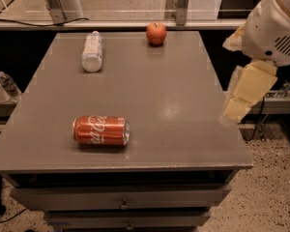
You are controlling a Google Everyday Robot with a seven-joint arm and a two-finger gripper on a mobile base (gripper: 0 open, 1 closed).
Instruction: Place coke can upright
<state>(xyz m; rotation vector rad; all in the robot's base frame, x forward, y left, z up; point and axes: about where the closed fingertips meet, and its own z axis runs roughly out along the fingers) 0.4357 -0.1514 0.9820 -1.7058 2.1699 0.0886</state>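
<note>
The coke can is red with white script and lies on its side at the front left of the grey table, silver top facing right. My gripper hangs off the table's right edge, beige below the white arm housing. It is far to the right of the can, holds nothing I can see, and touches nothing.
A clear plastic bottle lies on its side at the back left. A red apple stands at the back centre. Drawers sit under the table front. More bottles stand off the left edge.
</note>
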